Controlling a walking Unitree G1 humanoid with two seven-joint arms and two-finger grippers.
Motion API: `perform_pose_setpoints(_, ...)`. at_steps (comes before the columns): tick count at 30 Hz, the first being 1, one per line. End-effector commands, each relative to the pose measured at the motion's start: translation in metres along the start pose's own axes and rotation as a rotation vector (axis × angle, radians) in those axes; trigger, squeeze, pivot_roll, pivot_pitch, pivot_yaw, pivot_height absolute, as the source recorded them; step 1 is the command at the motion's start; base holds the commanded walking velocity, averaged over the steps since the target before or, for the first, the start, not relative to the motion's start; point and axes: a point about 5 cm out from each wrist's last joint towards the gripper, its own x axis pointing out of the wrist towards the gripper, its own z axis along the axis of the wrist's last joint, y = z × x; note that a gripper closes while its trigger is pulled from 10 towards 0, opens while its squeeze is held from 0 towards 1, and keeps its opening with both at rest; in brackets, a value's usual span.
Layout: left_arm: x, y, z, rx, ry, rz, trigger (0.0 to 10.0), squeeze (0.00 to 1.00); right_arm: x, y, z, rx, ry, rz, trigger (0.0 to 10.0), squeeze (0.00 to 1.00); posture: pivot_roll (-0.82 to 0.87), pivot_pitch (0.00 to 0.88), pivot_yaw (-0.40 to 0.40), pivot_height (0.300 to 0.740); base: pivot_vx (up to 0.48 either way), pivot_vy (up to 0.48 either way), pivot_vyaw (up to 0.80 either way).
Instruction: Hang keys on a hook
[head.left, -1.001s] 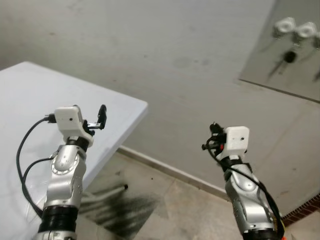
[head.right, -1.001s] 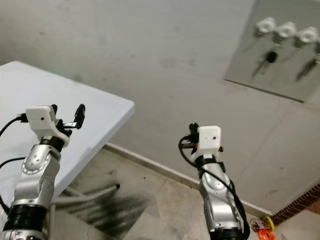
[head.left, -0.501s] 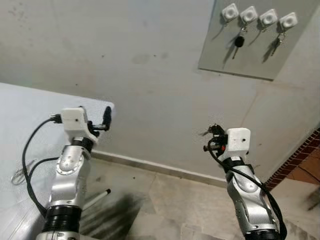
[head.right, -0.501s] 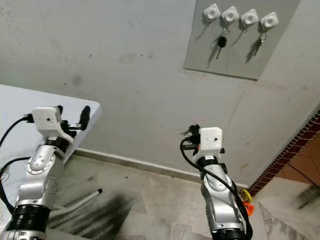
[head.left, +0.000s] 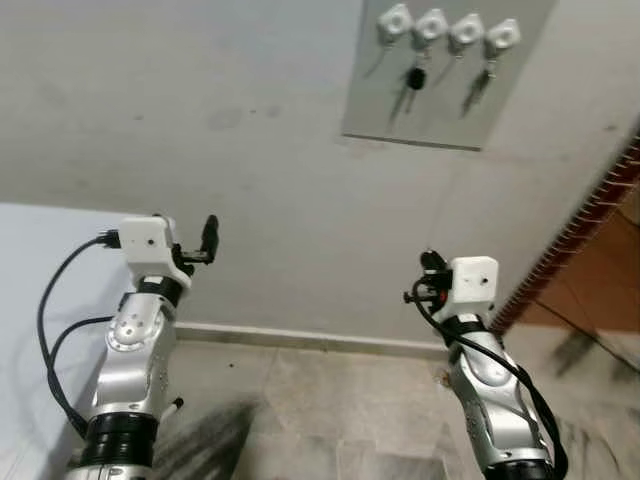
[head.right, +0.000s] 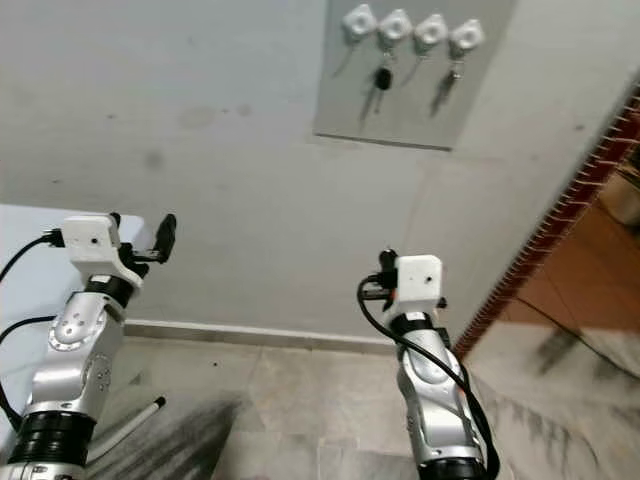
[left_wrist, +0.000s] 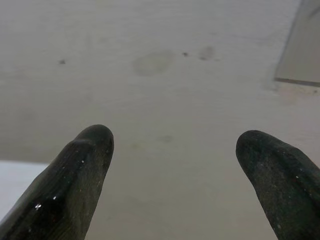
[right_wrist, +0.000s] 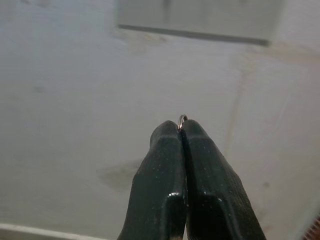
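High on the wall a grey panel (head.left: 440, 118) carries a row of white hooks (head.left: 432, 22). A black-headed key (head.left: 413, 77) hangs from one hook and a silver key (head.left: 481, 84) from another. My right gripper (head.left: 428, 266) is raised well below the panel, away from the wall. In the right wrist view its fingertips (right_wrist: 170, 135) are shut on a thin metal key ring (right_wrist: 182, 119) that just peeks out; the keys themselves are hidden. My left gripper (left_wrist: 175, 145) is held up at the same height, open with nothing between its fingers (left_wrist: 82, 170).
A white table (head.left: 40, 255) stands at the left by the wall, with a leg (head.left: 170, 405) showing on the tiled floor (head.left: 330, 400). A brick-edged corner (head.left: 585, 215) runs diagonally at the right, with an orange-tiled floor beyond it.
The camera has swung to the right: the hook panel has slid from the picture's right edge toward the middle and the table toward the left edge. Both arms have moved with the camera.
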Motion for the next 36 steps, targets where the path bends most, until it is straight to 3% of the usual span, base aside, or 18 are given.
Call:
perform_pose_setpoints(1,0.002,-0.008,0.002,-0.007,-0.009,-0.024,10.0,0.00,0.001,-0.007,0.005,-0.019,-0.014,-0.015,10.0,0.00,0.03,0.000,-0.017,0.740,0.000,0.000,-0.75)
perform_pose_setpoints(12,0.004,-0.008,0.002,0.012,-0.007,-0.021,10.0,0.00,0.004,-0.011,0.000,0.035,0.034,-0.082,10.0,0.00,0.02,0.000,-0.019,0.740,0.000,0.000,0.00)
perform_pose_setpoints(23,0.006,-0.010,0.001,0.009,0.015,-0.070,10.0,0.00,0.003,-0.021,0.005,-0.001,-0.009,-0.115,10.0,0.00,0.00,0.000,0.007,0.740,0.000,0.000,0.00)
perform_pose_setpoints(36,0.012,-0.015,0.003,0.009,0.028,-0.105,10.0,0.00,-0.003,-0.023,0.003,0.035,-0.022,-0.150,10.0,0.00,-0.01,0.000,0.033,0.740,0.000,0.000,0.00)
